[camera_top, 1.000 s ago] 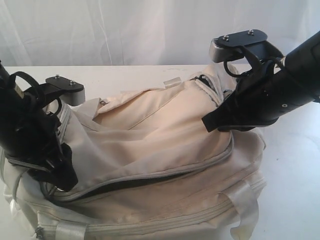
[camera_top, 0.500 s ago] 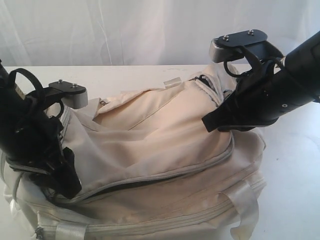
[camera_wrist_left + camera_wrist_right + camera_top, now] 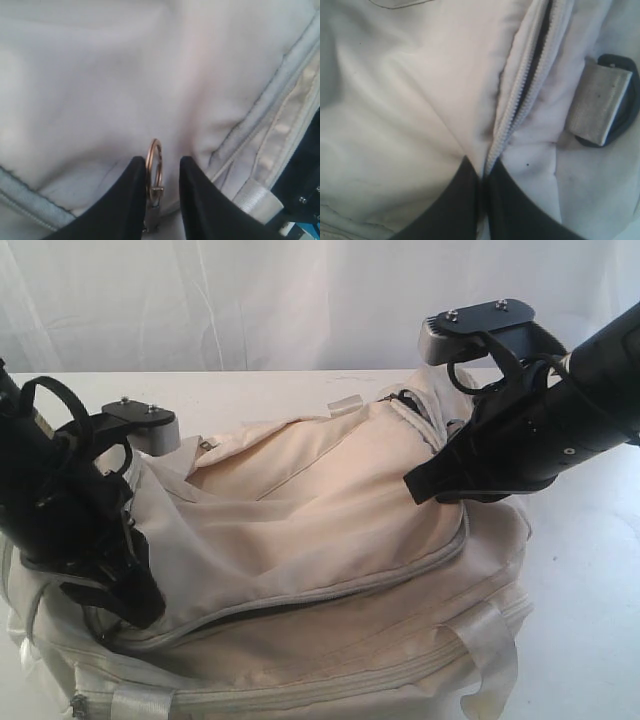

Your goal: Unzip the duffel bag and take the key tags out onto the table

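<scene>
Exterior view: a cream bag [image 3: 330, 530] lies on the white table [image 3: 590, 580], reaching its near edge; bare tabletop shows behind the bag and to its right.
Grey zipper [image 3: 400, 575]: curves across the front of the bag; a dark slit gapes along its left half.
Left gripper [image 3: 161, 162]: at the bag's left end, tip pointing down at the start of the slit; its fingers stand slightly spread.
Metal ring [image 3: 160, 160]: upright between the left fingers, close against one of them, with a gap to the other; a small metal tab hangs from it.
Right gripper [image 3: 482, 172]: at the bag's far right end, fingers pressed together, pinching the fabric where a white zipper [image 3: 520, 90] runs down between them.
Strap loop [image 3: 597, 107]: pale webbing threaded through a black ring [image 3: 620, 62], just beside the white zipper.
</scene>
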